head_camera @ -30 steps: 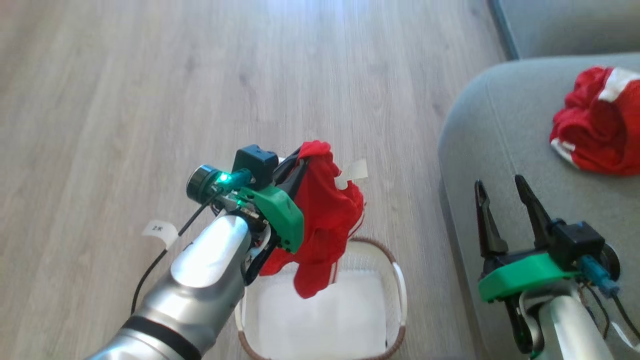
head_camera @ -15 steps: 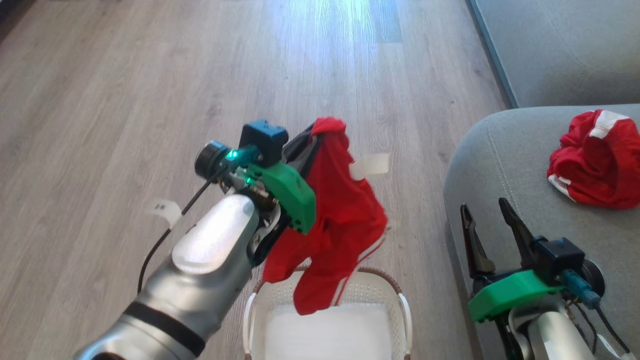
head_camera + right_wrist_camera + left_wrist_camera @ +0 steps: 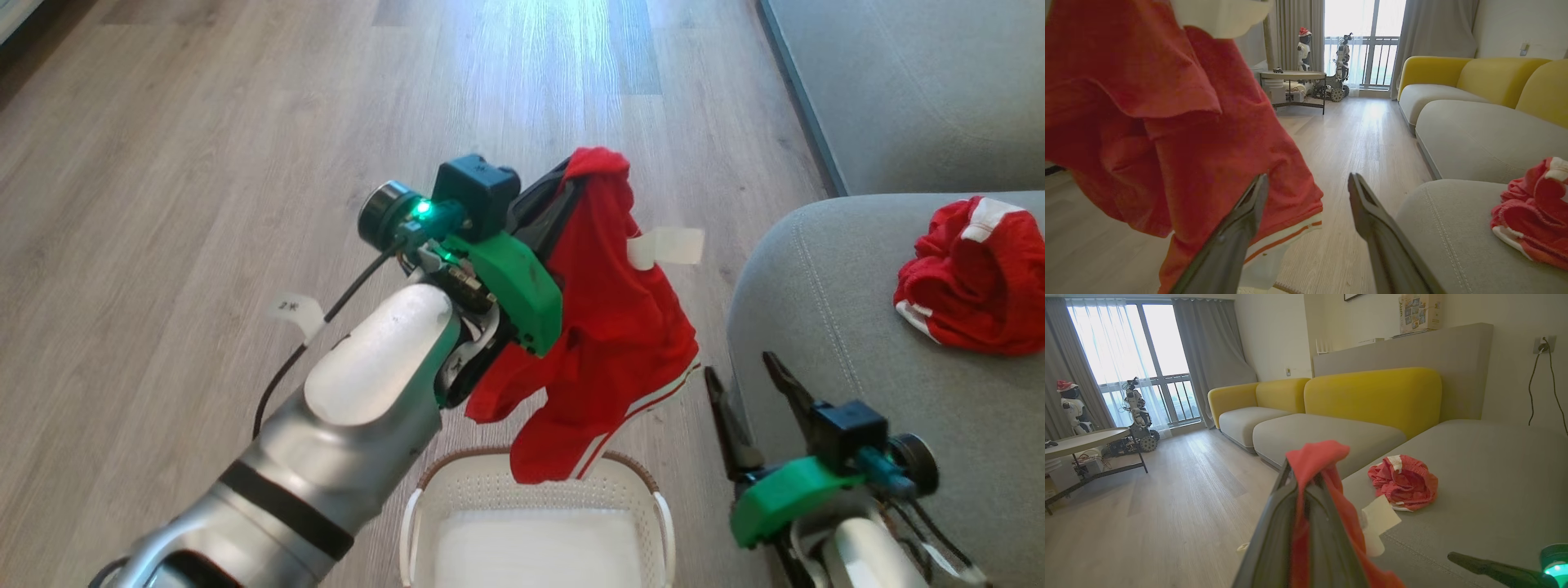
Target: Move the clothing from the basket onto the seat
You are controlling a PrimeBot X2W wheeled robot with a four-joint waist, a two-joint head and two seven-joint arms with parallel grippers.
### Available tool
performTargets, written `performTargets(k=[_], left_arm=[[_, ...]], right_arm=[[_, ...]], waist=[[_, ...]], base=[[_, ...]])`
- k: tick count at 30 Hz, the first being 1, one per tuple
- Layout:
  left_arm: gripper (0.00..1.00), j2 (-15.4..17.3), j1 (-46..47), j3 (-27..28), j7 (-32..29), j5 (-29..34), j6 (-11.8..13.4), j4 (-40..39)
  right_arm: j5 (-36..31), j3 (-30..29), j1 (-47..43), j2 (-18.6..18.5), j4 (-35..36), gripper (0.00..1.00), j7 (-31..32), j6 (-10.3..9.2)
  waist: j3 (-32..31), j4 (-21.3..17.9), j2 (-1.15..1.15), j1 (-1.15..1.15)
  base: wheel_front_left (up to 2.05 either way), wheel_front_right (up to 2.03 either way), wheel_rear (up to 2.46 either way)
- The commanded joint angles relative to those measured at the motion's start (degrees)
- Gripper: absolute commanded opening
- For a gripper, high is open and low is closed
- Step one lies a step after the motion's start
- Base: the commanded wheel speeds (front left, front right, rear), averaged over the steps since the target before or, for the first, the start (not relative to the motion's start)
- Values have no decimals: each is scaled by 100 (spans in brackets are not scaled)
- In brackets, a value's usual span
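Clothing [image 3: 612, 343] bright red, white-striped hem, hanging crumpled

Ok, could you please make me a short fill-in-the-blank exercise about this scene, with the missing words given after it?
1. The left gripper is shut on a ____ garment.
2. The right gripper is ____ and holds nothing.
3. On the seat lies ____ crumpled garment.
4. Inside the basket lies a flat ____ sheet.

Missing words: red; open; one; white.
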State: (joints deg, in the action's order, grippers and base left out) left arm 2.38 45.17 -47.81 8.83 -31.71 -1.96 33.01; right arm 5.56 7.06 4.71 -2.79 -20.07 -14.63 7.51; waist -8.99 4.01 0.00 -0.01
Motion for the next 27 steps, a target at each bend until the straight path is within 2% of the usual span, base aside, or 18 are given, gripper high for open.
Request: performTargets(k=[1, 6, 11, 21, 22, 23, 24, 26, 27], left_arm=[[0, 57, 523, 191, 10, -46, 55, -224], [0, 53, 552, 92, 35, -139, 123, -343], [0, 51, 588, -35, 37, -257, 184, -497], [0, 51, 724, -244, 82, -437, 246, -722], [0, 51, 735, -264, 89, -456, 250, -740], [0, 51, 744, -283, 95, -474, 257, -756], [0, 51, 750, -303, 100, -491, 266, -772], [0, 50, 762, -333, 114, -519, 281, -788], [0, 50, 767, -337, 122, -530, 293, -784]], right_arm=[[-56, 184, 489, -9, 117, 100, -37, -2], [-171, 513, 954, -9, -415, 100, -37, -2], [-5, 865, 1401, -9, -1055, 100, -37, -2], [1128, 1939, 2128, -9, -2176, 100, -37, -2], [1263, 2078, 2201, -9, -2231, 85, -37, -2], [1369, 2219, 2281, -9, -2277, 56, -37, -2], [1469, 2336, 2357, -9, -2324, 45, -37, -2], [1647, 2564, 2506, -9, -2422, 31, -37, -2], [1698, 2633, 2586, -9, -2474, 9, -37, -2]], waist=[[-3, 6, 0, 1], [-9, 46, 0, 1], [12, 130, 0, 1], [40, 346, 0, 1], [43, 365, 0, 1], [47, 380, 0, 1], [50, 394, 0, 1], [59, 418, 0, 1], [65, 429, 0, 1]], base=[[0, 0, 0], [0, 0, 0], [0, 0, 0], [0, 0, 0], [0, 0, 0], [0, 0, 0], [0, 0, 0], [0, 0, 0], [0, 0, 0]])
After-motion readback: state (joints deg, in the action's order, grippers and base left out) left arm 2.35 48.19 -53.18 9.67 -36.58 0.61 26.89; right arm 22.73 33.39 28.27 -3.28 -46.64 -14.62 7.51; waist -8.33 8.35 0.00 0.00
